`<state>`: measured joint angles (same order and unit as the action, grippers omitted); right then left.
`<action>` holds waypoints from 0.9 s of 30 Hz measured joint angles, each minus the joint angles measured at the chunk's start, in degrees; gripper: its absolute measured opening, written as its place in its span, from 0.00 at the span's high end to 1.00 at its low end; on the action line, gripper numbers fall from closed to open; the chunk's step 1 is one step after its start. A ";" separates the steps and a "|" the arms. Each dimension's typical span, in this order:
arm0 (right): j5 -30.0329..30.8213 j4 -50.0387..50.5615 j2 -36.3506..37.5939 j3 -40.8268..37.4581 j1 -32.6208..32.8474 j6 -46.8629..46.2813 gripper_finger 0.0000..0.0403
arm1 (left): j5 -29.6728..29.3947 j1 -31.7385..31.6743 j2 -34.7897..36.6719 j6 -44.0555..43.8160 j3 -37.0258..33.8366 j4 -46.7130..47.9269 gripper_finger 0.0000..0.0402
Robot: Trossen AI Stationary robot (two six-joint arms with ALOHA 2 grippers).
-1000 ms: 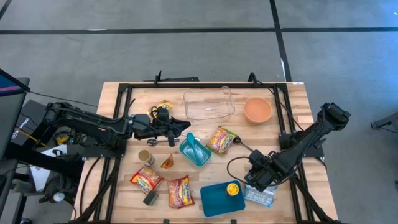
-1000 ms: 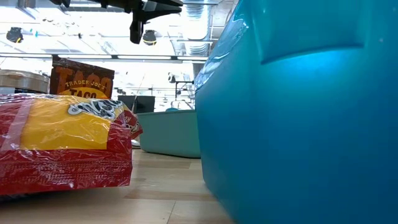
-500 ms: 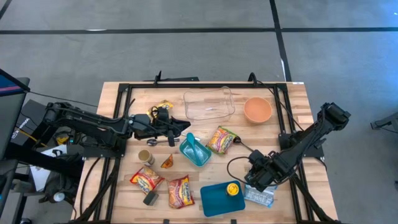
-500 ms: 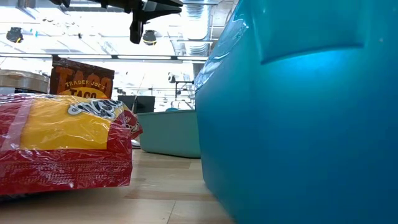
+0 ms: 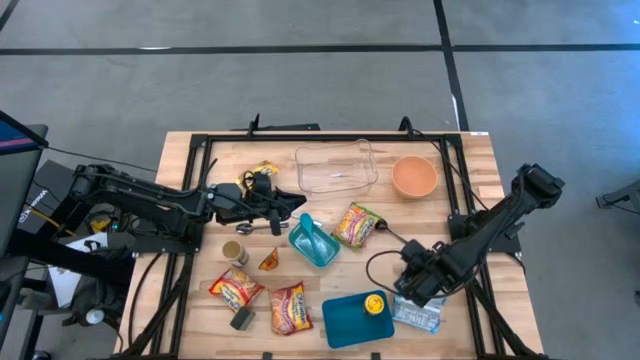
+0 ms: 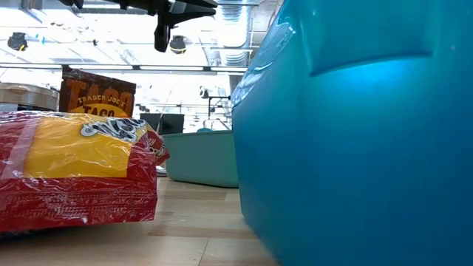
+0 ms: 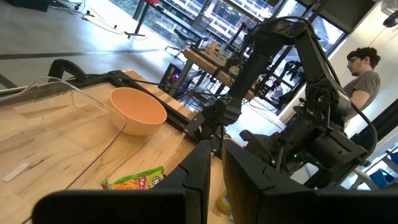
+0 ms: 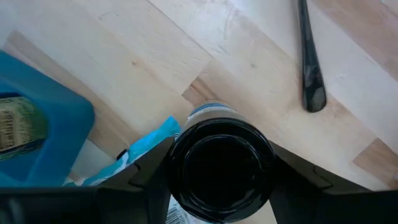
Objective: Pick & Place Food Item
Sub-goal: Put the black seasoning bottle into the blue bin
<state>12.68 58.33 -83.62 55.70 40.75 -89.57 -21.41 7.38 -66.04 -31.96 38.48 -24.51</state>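
Observation:
My right gripper [image 5: 416,286] points down near the table's front right and is shut on a round container with a black top [image 8: 221,163]. A light-blue packet [image 5: 417,316] lies just nearer the front edge. Beside the packet is a blue square tray [image 5: 345,322] holding a yellow round item [image 5: 373,304]. My left gripper [image 5: 287,212] hangs level over the table's middle left, shut and empty, above a teal container [image 5: 313,241]. Snack packets lie flat on the table [image 5: 357,224] [image 5: 236,289] [image 5: 290,307]. My right gripper pinches the round container between its two fingers [image 8: 152,177], one on each side of the black top's rim [image 8: 176,149]. The fingers come from above, pointing down. The top hides the container's body, so whether it stands on the table I cannot tell.
A clear plastic tub [image 5: 337,167] and an orange bowl [image 5: 414,177] stand at the back. A small tin [image 5: 235,252], an orange wedge [image 5: 268,261], a dark block [image 5: 242,320] and a yellow packet [image 5: 262,172] lie on the left half. A black cable [image 8: 309,68] crosses the wood. A person [image 7: 364,68] stands beyond the table.

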 joint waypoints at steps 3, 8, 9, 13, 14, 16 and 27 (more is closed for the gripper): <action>0.23 0.70 1.54 0.07 -0.02 -0.02 0.51 | 0.02 0.00 0.00 -0.01 0.00 0.02 0.91; 1.00 1.72 4.29 0.07 -0.02 -0.35 0.51 | 0.04 0.00 0.00 0.01 0.00 0.02 0.91; 1.27 1.89 4.88 0.07 -0.02 -0.45 0.51 | 0.04 0.00 0.00 0.01 0.00 0.00 0.91; 2.66 2.09 6.94 0.07 -0.02 -0.49 0.51 | 0.26 0.00 0.00 0.01 0.00 0.00 0.91; 2.95 2.09 7.41 0.07 -0.02 -0.49 0.51 | 0.26 0.00 0.00 0.00 0.00 0.01 0.91; 4.00 2.07 8.31 0.09 -0.02 -0.76 0.51 | 0.26 0.00 0.00 0.01 0.00 0.00 0.91; 11.89 -2.44 13.32 0.11 -0.02 -0.36 0.51 | 0.17 0.00 0.00 0.01 0.00 0.00 0.91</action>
<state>24.57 55.89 -70.31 55.81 40.73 -89.93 -21.23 7.38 -66.04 -31.94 38.48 -24.51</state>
